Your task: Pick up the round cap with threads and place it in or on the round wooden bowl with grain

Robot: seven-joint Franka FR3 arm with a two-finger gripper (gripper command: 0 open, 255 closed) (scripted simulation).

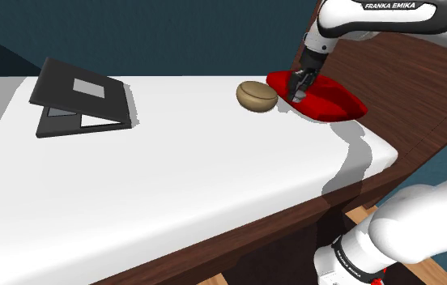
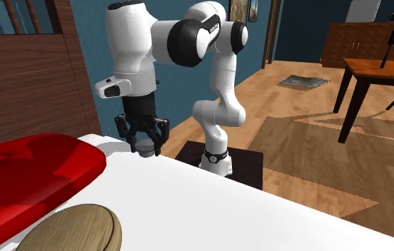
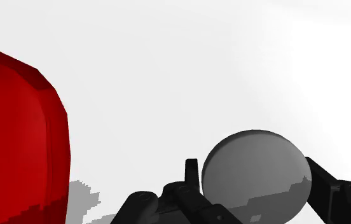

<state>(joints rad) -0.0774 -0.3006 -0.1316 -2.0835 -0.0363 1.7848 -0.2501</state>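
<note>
Bed (image 1: 173, 178) with red pillow (image 1: 331, 101), wooden bowl (image 1: 256, 95); cap in gripper (image 2: 144, 146).
Gripper hung over the white bed just beside the pillow, its fingers clasping the round grey cap (image 3: 255, 172) between them, cap apart from the bowl.

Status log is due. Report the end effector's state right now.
End effector: closed, holding the grey round cap between its two fingers.
</note>
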